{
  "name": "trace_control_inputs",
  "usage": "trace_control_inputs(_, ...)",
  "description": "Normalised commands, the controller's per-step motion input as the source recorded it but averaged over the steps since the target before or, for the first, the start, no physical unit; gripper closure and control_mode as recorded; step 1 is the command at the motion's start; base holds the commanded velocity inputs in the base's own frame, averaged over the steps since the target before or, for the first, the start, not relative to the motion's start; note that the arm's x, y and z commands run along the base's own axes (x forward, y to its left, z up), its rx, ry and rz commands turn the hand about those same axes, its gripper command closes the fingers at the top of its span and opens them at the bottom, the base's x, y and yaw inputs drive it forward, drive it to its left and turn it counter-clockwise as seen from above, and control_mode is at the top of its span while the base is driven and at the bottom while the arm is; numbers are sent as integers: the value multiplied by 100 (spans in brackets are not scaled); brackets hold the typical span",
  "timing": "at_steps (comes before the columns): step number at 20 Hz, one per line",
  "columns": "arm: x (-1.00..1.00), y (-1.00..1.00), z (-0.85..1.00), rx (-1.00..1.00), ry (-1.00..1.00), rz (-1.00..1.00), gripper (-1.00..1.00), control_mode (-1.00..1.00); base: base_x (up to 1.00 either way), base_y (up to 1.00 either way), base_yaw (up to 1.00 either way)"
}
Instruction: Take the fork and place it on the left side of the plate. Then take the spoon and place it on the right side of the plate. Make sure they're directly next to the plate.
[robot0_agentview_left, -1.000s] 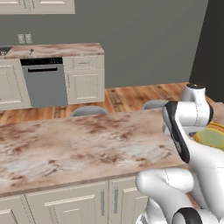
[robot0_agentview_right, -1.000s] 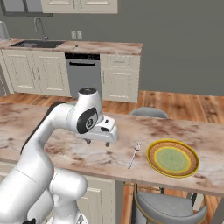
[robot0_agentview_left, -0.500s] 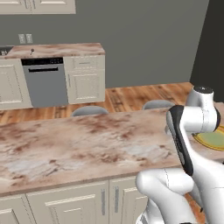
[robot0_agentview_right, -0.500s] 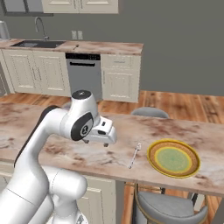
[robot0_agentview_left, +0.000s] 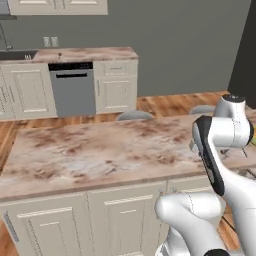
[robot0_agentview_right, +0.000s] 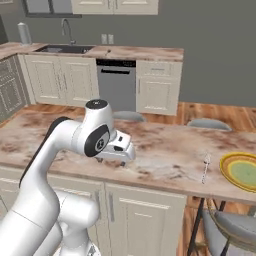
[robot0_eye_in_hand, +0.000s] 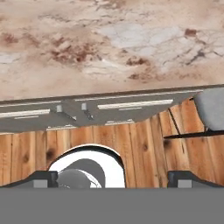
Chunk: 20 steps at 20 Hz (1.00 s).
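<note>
Hovering empty over the marbled counter (robot0_agentview_right: 165, 160), the two-finger gripper (robot0_agentview_right: 121, 161) holds nothing, fingers apart; the thin silver-grey fork (robot0_agentview_right: 205, 167) lies well beyond it, beside the yellow-rimmed, green-centred plate (robot0_agentview_right: 241, 171). Only the fork looks placed.

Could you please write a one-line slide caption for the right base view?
Franka arm's gripper hovers low over the marble island counter, well left of the fork lying beside the yellow-rimmed plate.

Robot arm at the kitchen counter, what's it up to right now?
The pincer hangs over the marbled counter with nothing in it; the two fingertips stand far apart in the hand view. A thin piece of cutlery, probably the fork, lies on the counter just left of the plate, apart from its rim. Nothing is being handled yet.
</note>
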Motion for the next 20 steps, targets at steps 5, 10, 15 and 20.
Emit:
trace_control_inputs(5, 0, 0, 0, 0, 0, 0, -100, 100, -42, 100, 2)
trace_control_inputs(10, 0, 0, 0, 0, 0, 0, -100, 100, -38, 100, 2)
trace_control_inputs(15, 0, 0, 0, 0, 0, 0, -100, 100, -33, 100, 0)
trace_control_inputs(20, 0, 0, 0, 0, 0, 0, -100, 100, -14, 100, 0)
